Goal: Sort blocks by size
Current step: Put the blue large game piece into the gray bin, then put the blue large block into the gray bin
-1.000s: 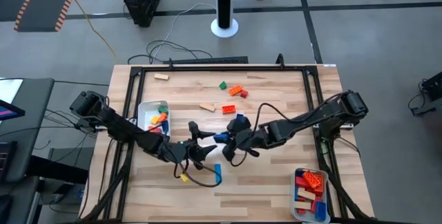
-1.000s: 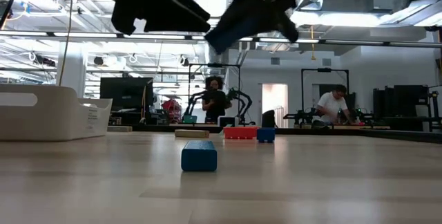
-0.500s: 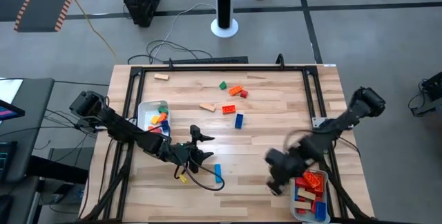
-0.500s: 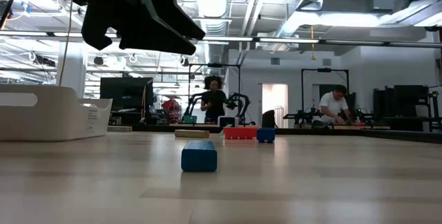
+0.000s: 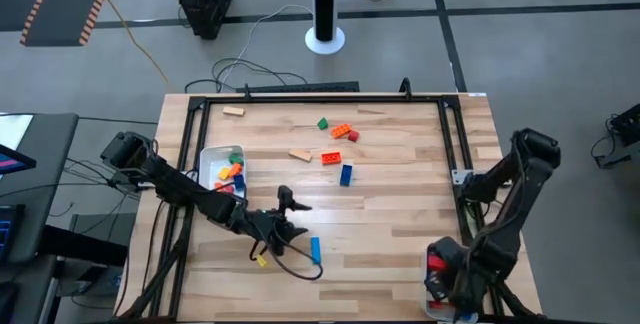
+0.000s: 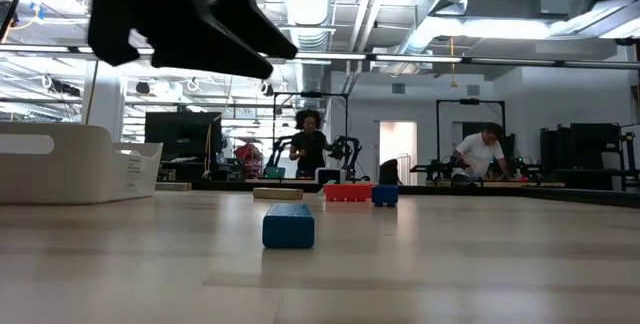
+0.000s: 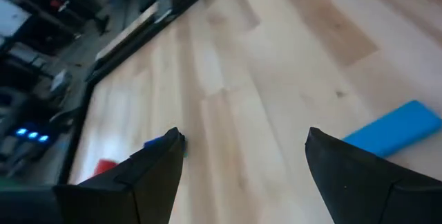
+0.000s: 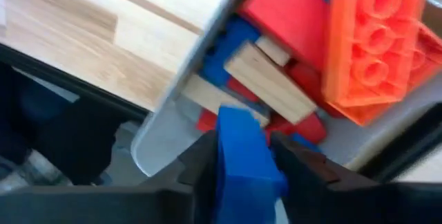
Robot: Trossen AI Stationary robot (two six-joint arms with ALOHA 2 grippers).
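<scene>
- The right arm has swung from mid-surface, where it met the left arm a second ago, to the near right corner; its right claw (image 8: pixel 243 156) now hangs over the right tray (image 5: pixel 428 299).
- The left claw (image 7: pixel 242 165) has sunk a little and stands wide open, holding nothing, just beside the blue bar (image 5: pixel 315 250) lying flat on the wooden surface (image 5: pixel 400 194).
- That blue bar has stayed put, its long axis running roughly front to back with a slight tilt.
- A blue block (image 8: pixel 245 158) sits upright between the right claw's fingers, which are narrowly parted around it, above the tray's red, orange and wooden blocks (image 8: pixel 331 51).
- The left tray (image 5: pixel 208 159) keeps its few small blocks.
</scene>
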